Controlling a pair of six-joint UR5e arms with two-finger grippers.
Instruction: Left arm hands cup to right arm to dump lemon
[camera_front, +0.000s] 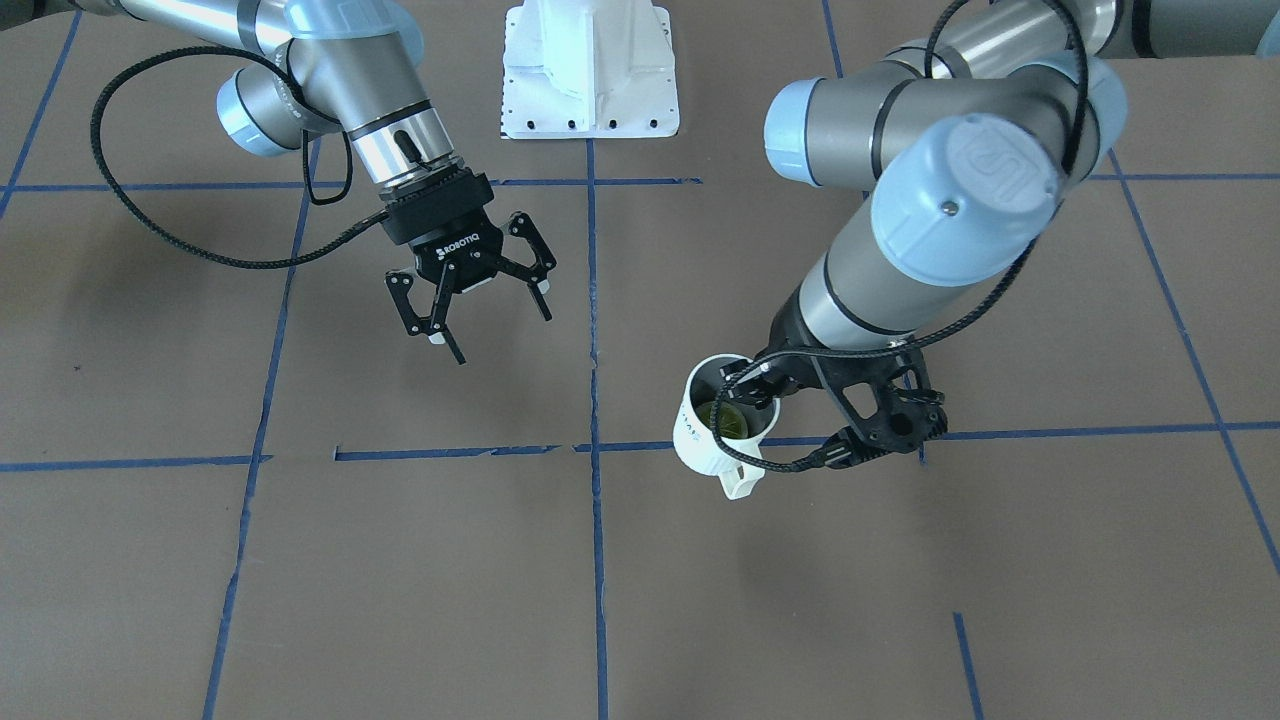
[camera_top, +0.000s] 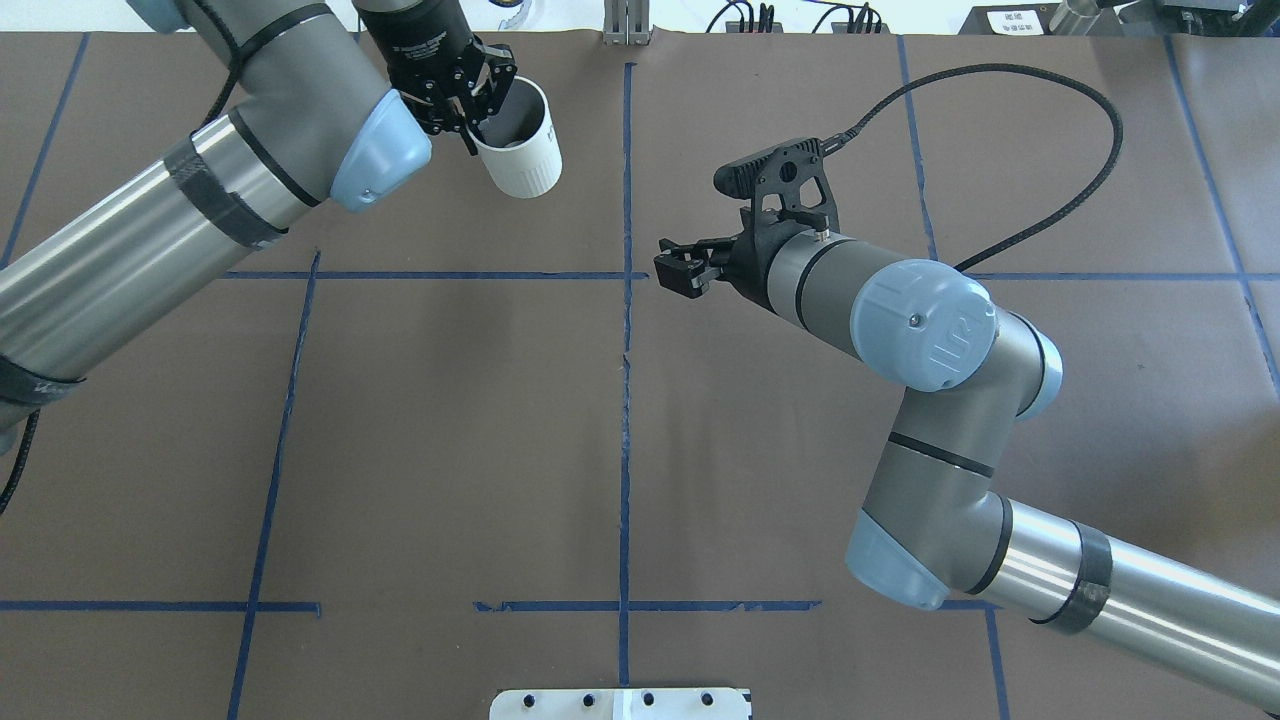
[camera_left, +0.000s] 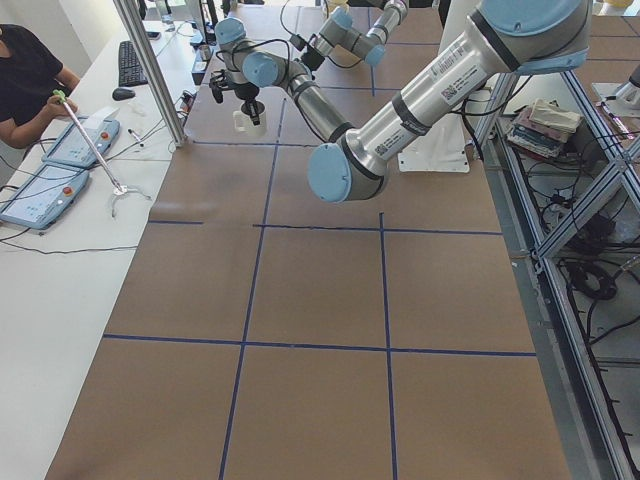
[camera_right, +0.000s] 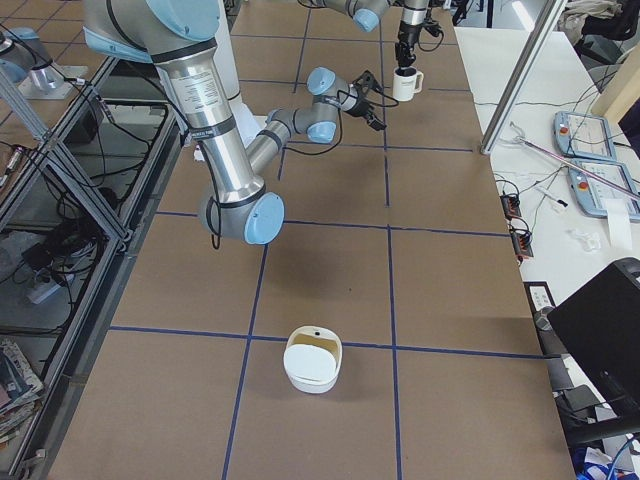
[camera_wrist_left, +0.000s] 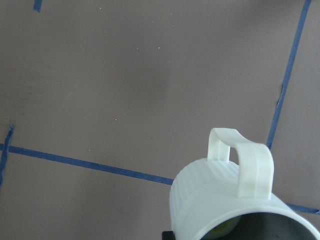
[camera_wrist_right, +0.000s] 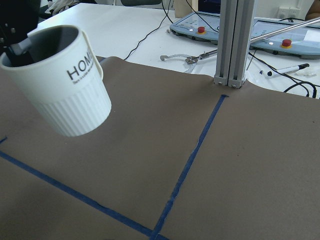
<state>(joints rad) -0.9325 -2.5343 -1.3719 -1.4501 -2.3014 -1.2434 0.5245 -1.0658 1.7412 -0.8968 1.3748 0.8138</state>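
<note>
In the front-facing view, the right gripper (camera_front: 492, 318) hangs left of centre above the brown table (camera_front: 400, 580). Its fingers are spread wide with nothing between them. At the top middle of the frame sits the white base plate (camera_front: 590, 90), and a blue tape line (camera_front: 597, 560) runs down from it through the centre of the picture. Just right of that line is the cup (camera_front: 695, 438), tilted, with its pale handle (camera_front: 742, 482) pointing toward the bottom of the frame. The lemon (camera_front: 738, 418) lies inside it, a dull yellow-green against the grey interior. The left gripper (camera_front: 748, 385) comes in from the upper right, its fingers clamped tight on the cup's rim on the side nearest its arm. In the overhead view the order is reversed: the held cup is in the upper left and the empty gripper sits right of the centre line, well apart from it. The right wrist camera shows the cup in its upper left corner, leaning with its base off the table and the "HOME" lettering (camera_wrist_right: 80, 69) facing the lens. In the exterior right view a white bowl (camera_right: 313, 365) stands on the table at the lower middle, far from both grippers.
</note>
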